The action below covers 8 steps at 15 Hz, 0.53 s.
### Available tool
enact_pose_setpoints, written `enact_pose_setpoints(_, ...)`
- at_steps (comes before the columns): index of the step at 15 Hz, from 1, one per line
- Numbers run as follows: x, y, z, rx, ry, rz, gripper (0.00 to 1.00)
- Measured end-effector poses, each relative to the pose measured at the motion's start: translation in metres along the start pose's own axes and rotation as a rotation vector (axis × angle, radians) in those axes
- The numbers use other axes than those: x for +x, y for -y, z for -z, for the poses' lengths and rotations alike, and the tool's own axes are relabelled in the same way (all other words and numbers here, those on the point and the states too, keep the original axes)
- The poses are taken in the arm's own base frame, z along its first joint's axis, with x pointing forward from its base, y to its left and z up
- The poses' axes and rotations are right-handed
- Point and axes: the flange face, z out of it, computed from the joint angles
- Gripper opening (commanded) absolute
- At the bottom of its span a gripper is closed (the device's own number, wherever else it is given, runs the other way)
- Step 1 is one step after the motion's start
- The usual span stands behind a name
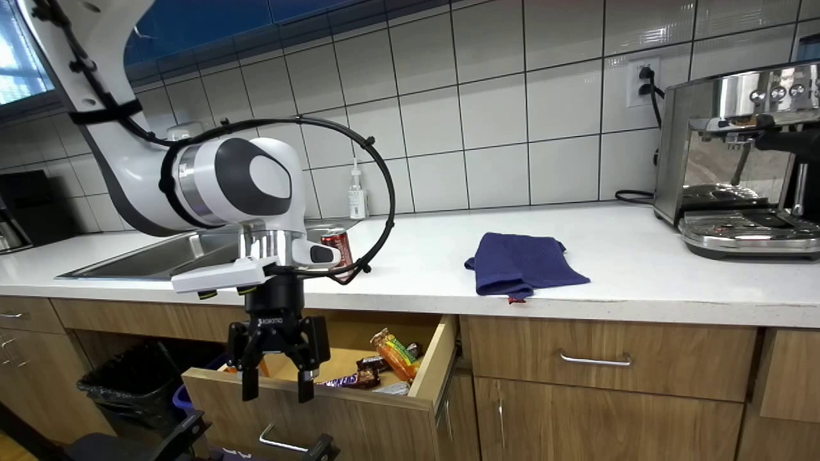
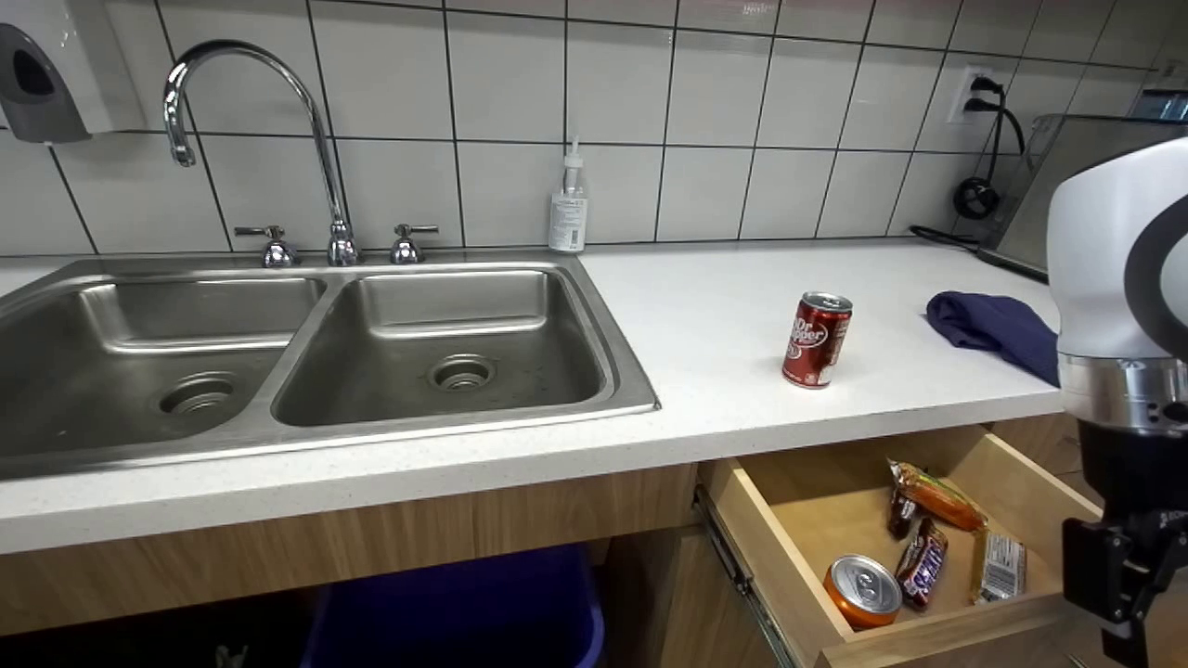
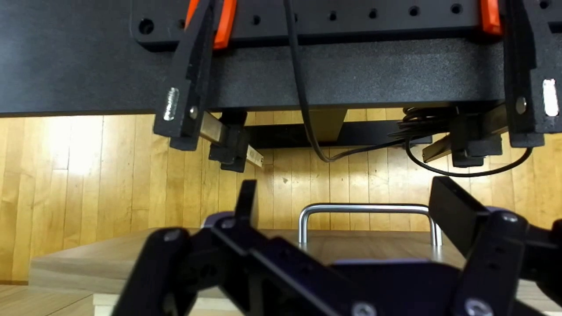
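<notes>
spread wide, the hand (image 1: 278, 388) hovered right near the drawer (image 1: 359, 422)! inside it sat an orange can (image 2: 863, 592).

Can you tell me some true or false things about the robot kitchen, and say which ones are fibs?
The drawer is open. True.
The red can has tipped over. False: it stands upright on the counter.
The pincer is open. True.
The orange can is inside the drawer. True.
The pincer is squeezing the orange can. False: it holds nothing.
The cloth is bright yellow. False: it is dark blue.
</notes>
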Motion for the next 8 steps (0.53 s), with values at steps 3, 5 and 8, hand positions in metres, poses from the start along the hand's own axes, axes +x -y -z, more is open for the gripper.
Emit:
enact_pose_setpoints(3, 0.0001, -0.0002, -0.0027, -0.001, 0.014, 0.001, 1.0)
enact_pose_setpoints(5, 0.0022, -0.0006, -0.0041, -0.001, 0.019, 0.0, 1.0)
enact_pose_setpoints(8, 0.0093, -0.0016, -0.0049, -0.005, 0.016, 0.004, 1.0)
